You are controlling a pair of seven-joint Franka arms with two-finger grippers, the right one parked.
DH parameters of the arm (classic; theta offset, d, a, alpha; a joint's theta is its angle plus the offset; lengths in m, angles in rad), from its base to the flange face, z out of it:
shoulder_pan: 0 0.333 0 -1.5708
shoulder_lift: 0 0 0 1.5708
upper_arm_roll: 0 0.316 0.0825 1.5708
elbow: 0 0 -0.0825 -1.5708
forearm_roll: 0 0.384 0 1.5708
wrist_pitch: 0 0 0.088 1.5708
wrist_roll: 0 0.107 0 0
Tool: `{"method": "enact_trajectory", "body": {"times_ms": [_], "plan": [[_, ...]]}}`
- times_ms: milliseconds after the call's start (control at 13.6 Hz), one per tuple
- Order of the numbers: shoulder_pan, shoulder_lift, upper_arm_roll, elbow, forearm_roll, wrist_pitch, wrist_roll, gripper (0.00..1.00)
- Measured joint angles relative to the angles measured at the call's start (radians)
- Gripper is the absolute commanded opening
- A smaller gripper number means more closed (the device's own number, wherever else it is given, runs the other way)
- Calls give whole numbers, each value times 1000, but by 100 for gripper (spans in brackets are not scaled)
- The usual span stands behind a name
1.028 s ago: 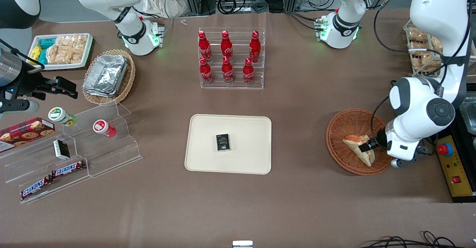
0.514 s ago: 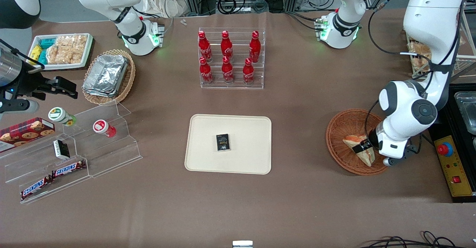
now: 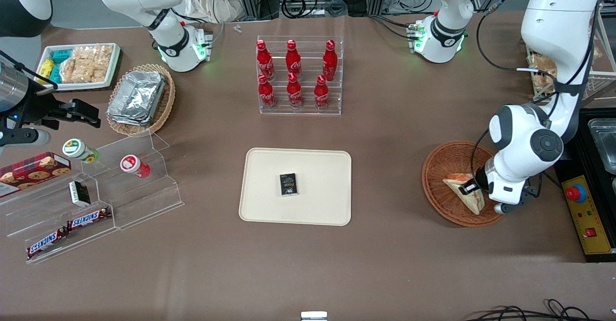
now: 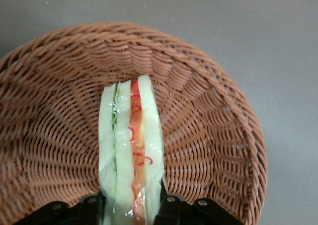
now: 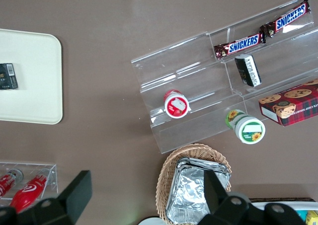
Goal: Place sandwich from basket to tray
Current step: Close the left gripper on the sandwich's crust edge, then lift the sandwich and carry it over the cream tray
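Note:
The sandwich is a wrapped triangular wedge of pale bread with orange and green layers, standing on edge inside the round reddish-brown wicker basket toward the working arm's end of the table. My gripper is shut on the sandwich, one black finger on each bread face. In the left wrist view the sandwich runs up between the jaws over the basket weave. The cream tray lies mid-table, with a small black box on it.
A clear rack of red cola bottles stands farther from the front camera than the tray. Toward the parked arm's end sit an oval basket of foil containers, a snack tray and clear shelves with Snickers bars. A red stop button is beside the basket.
The gripper moved down and closed on the sandwich, which stayed in place inside the basket. The arm's upper links swung inward.

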Motion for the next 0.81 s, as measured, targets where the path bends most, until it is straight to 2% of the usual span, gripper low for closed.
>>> {"method": "enact_trajectory", "body": {"times_ms": [440,514,807], "plan": [[-3,-126,-77,123,0,-372,0,16],[-3,-142,-95,154,0,-428,0,12],[-5,-166,-160,306,0,-647,9,9]]}}
